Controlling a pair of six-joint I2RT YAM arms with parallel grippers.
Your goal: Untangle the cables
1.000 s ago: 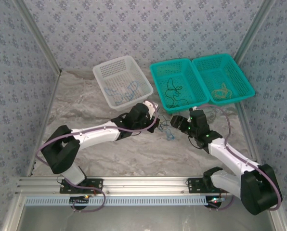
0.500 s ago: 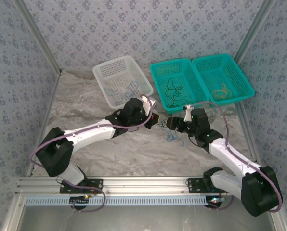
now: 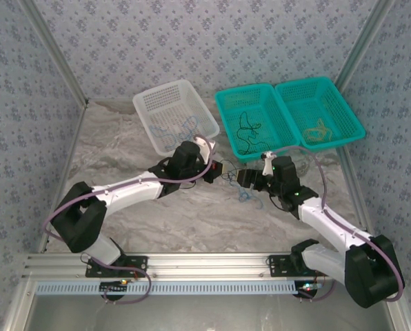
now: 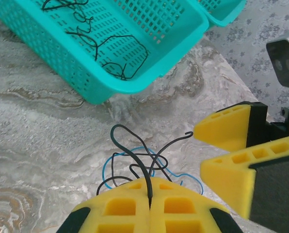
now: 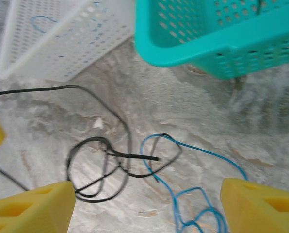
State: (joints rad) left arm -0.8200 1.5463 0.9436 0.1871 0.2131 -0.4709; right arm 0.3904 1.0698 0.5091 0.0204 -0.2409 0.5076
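Left gripper (image 4: 149, 187) is pinching the black cable (image 4: 135, 158), with the tangle lying at the basket's (image 4: 149, 73) 6 o'clock. Right gripper (image 5: 147, 208) is hovering spread above it. Pulling now is risking dragging the blue cable (image 5: 210, 158) along and tightening the knot.

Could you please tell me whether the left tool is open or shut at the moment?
Shut: the left tool has its yellow fingers pressed together, with a black cable pinched between them.
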